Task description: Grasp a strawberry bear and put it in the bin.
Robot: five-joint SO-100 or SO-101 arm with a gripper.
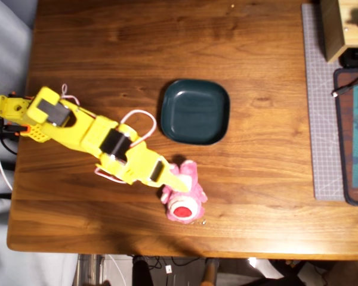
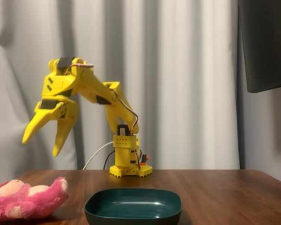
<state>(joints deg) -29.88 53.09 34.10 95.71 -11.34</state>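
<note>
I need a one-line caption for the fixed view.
Yellow arm's open pincer hangs above the pink strawberry bear, left of the empty teal bin.

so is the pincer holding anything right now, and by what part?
Nothing. In the fixed view the pincer hangs open, well above the strawberry bear, which lies on the table beside the bin.
</note>
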